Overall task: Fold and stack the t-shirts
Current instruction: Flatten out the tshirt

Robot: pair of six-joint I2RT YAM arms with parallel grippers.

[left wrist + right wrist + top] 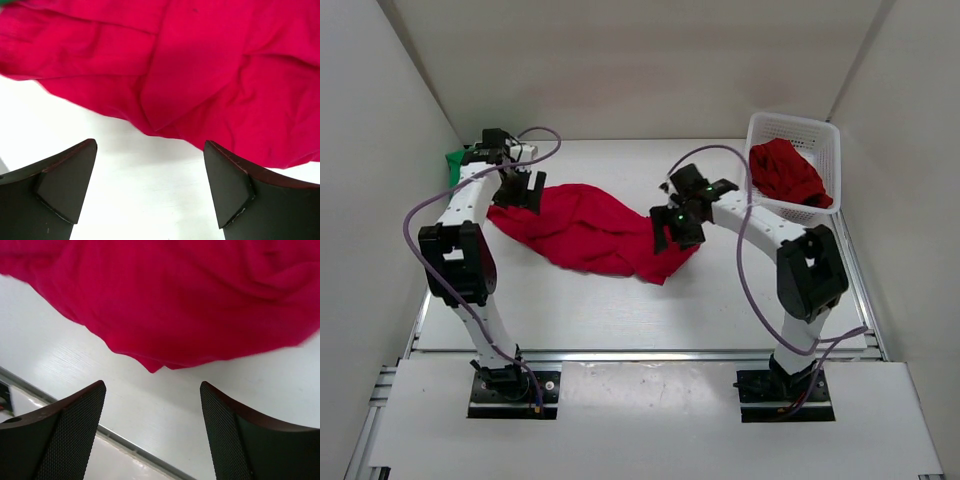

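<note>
Bending over opposite ends of the red t-shirt (585, 228), left end effector (150, 192) and right end effector (152, 432) hang released.

The white desk (610, 310) carries a crumpled red t-shirt (582, 225). The shirt lies in a long rumpled band from right beside the left end effector (523, 190) across to the right end effector (677, 222). In both wrist views its edge lies just ahead of the fingertips, with bare desk below and between them. A green t-shirt (454, 166) lies bunched at the desk's far edge, near the left end effector on its outer side. A white mesh basket (798, 120) stands on the desk beyond the right end effector, on its outer side and apart from the spread shirt.
</note>
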